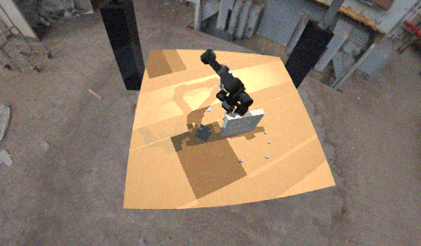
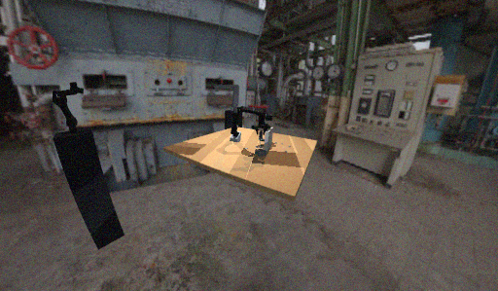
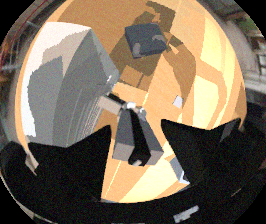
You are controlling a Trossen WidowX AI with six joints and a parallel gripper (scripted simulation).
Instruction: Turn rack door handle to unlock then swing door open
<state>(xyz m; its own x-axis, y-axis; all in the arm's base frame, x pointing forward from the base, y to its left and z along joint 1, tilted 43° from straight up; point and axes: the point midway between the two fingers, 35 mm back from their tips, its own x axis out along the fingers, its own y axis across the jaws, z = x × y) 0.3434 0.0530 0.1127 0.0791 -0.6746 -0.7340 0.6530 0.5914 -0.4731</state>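
The upright rack [image 1: 242,124] [image 2: 266,139] [image 3: 59,92] stands on the table, with its grey face and pale top edge showing in the top view. My gripper [image 1: 233,111] [image 2: 262,137] [image 3: 136,125] is open at the rack's end, low over the table. In the wrist view a dark grey piece with a black middle [image 3: 137,135] lies between the spread black fingers, with gaps on both sides. It looks like the handle, but its turn is hard to read. The door and its angle are mostly hidden by the arm and rack.
A dark blue-grey block [image 1: 203,133] [image 2: 261,152] [image 3: 145,40] lies on the table [image 1: 156,188] [image 2: 287,186] near the rack. A small white piece [image 1: 209,109] [image 3: 177,101] lies nearer the arm. Several small pale bits lie beyond the rack.
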